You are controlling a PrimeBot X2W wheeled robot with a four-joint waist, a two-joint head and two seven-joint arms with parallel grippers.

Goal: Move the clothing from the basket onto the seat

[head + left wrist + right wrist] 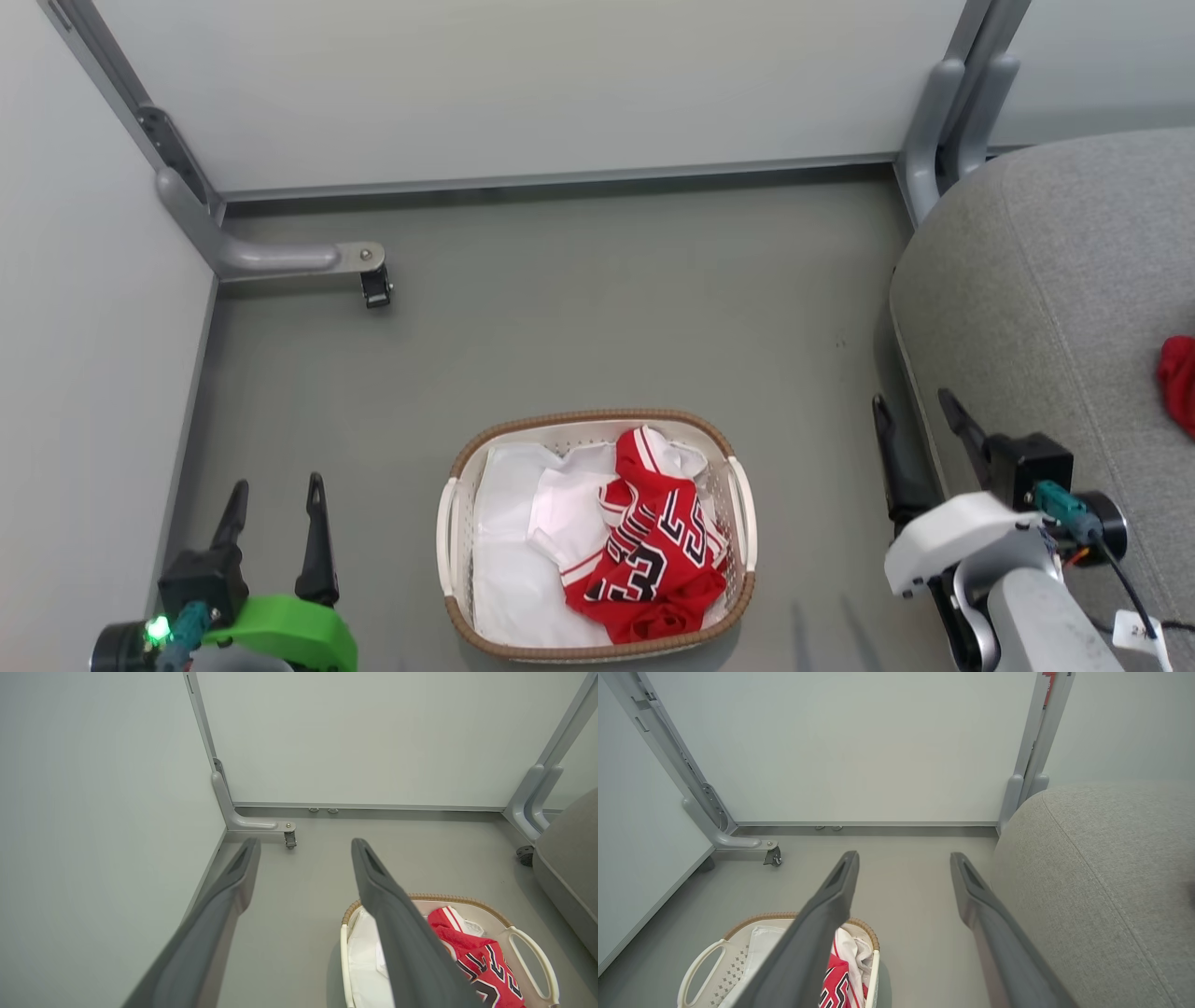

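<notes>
Left gripper (275, 509) and right gripper (920, 427), jaws apart.

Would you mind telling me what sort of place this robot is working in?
Probably a staged test bay, not a home: pale partition panels on grey wheeled frames enclose a bare grey floor, with just a cream perforated laundry basket and a large grey fabric seat.

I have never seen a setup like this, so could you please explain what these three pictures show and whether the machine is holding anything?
It is a two-armed robot. One picture looks down from its head; the other two look along each arm's fingers. On the floor sits a basket holding a red jersey on white cloth. The grey seat is at the right, with something red already on it. The left tool and the right tool are both open and hold nothing.
</notes>
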